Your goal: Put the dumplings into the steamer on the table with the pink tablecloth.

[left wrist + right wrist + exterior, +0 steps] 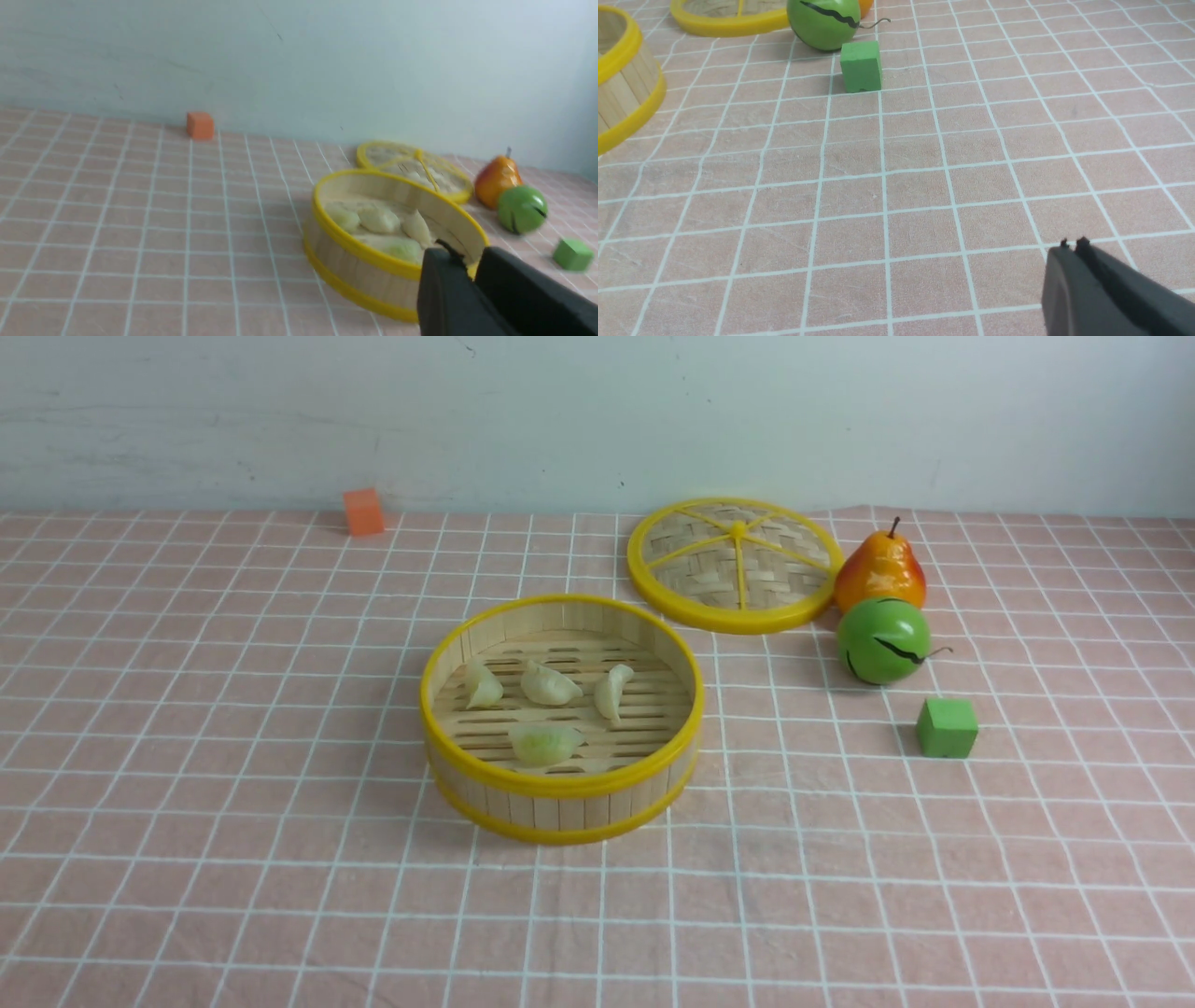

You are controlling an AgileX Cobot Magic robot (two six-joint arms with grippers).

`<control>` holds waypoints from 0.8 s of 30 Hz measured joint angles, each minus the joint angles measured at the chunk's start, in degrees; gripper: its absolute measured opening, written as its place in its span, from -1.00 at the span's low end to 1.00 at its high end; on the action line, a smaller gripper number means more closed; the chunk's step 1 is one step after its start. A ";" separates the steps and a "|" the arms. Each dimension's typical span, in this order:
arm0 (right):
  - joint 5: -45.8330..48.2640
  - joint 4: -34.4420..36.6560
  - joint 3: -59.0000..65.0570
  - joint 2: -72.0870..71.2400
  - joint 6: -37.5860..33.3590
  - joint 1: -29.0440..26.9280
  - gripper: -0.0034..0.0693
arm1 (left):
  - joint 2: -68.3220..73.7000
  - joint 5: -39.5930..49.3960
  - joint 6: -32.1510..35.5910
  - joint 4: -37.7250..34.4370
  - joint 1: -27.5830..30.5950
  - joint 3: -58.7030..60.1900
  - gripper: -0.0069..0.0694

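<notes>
As we observe four dumplings (547, 686) inside the steamer (561, 807), its woven lid (738, 569) lies behind; our right gripper (1073, 247) is closed, our left gripper's (460, 256) state unclear.

Pink tablecloth (243, 859) with white grid, steamer (560, 835) beyond the left fingers (441, 289), orange block (364, 512) and woven lid (691, 560) farther off, pear (880, 574), green fruit (878, 639) and green cube (948, 729) beyond the right fingers (1064, 289)
</notes>
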 joint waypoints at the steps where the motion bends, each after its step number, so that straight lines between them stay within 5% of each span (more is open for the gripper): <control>1: 0.00 0.00 0.00 0.00 0.00 0.00 -0.89 | 0.00 -2.25 0.00 0.00 1.73 1.56 -0.64; 9: 0.02 0.00 0.00 -0.05 0.00 0.00 -0.86 | 0.00 -1.76 0.00 0.00 12.02 10.24 -0.71; 16: 0.02 0.05 0.00 -0.01 0.00 0.00 -0.83 | 0.00 7.99 3.11 -0.11 13.02 11.10 -0.71; 24: 0.02 0.05 0.00 -0.01 0.00 0.00 -0.81 | 0.00 8.94 11.64 -0.73 13.02 11.15 -0.72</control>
